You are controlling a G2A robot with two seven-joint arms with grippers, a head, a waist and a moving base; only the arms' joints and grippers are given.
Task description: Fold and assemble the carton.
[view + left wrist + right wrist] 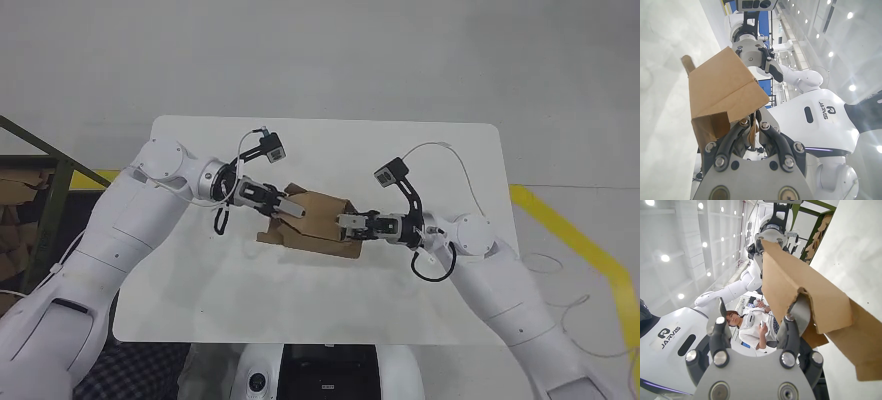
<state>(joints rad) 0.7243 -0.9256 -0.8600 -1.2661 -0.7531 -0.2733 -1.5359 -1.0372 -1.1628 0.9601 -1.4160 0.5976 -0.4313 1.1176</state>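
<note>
Half-folded carton [318,225] over mid-desk [200,290]: left pincer [296,209] clamped on its left flap, right pincer [348,223] spread wide, one finger against the right end. A hard push there would likely tear or twist the flap free.

White tabletop [300,290] with rounded corners, on pale grey floor [320,60]. Off to its right, a yellow line [560,226] painted slantwise across the floor, with thin pale cables [548,263] looped loose just beside. Off to its left, a dark green metal frame [40,143], torn brown cardboard scraps [18,240] heaped behind its bars. Overhead, seen from the wrists, rows of round ceiling lights [849,15] glowing against white panels. Farther back, a blue structure [765,24], partly hidden.
</note>
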